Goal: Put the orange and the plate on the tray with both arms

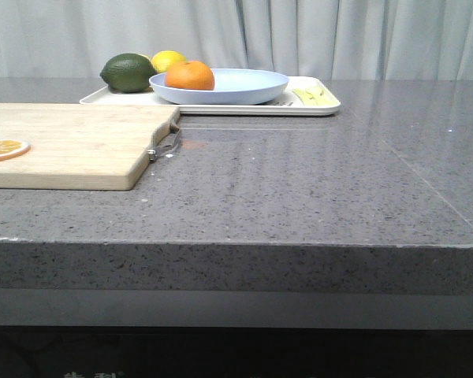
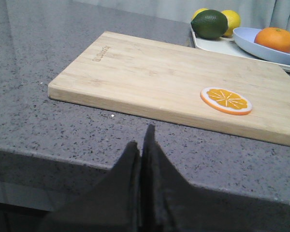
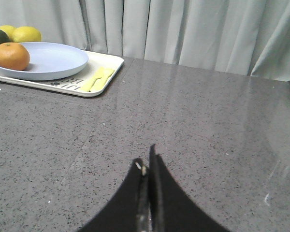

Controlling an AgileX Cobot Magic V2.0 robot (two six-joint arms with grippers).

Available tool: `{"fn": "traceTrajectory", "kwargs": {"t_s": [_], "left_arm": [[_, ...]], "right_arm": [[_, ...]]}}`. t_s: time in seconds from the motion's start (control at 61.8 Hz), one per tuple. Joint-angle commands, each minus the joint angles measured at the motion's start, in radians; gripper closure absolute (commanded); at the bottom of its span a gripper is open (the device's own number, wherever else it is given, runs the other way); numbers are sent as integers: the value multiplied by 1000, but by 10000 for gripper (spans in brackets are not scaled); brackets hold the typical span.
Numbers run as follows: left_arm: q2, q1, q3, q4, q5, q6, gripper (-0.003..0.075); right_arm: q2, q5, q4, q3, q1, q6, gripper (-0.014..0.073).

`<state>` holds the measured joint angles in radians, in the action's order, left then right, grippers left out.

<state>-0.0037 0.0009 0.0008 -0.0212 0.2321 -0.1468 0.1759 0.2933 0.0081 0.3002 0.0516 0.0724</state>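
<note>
holding orange: plate on tray

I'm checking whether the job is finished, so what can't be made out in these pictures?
- Front view: both arms out of frame.
- Front view: the tray floor under the plate is hidden.
- Front view: the lemon is partly behind the orange and the green fruit.

bright orange fruit, pale lavender-blue plate, cream-white tray, speckled grey table, light wooden board
</note>
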Motion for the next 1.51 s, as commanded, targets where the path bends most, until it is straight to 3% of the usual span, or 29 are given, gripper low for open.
{"fn": "traceTrajectory", "kwargs": {"t_s": [0.0, 1.133, 1.36, 1.49], "left_arm": [[-22, 2, 7, -8, -156, -8, 738], [-20, 2, 4, -8, -142, -8, 738], [-20, 2, 4, -8, -142, -8, 738], [-20, 2, 4, -8, -142, -8, 738]], "right_arm": [[8, -88, -14, 25, -3, 6, 662], [8, -105, -8, 21, -3, 5, 662], [5, -337, 13, -175, 0, 5, 662], [-52, -360, 49, -284, 0, 5, 662]]}}
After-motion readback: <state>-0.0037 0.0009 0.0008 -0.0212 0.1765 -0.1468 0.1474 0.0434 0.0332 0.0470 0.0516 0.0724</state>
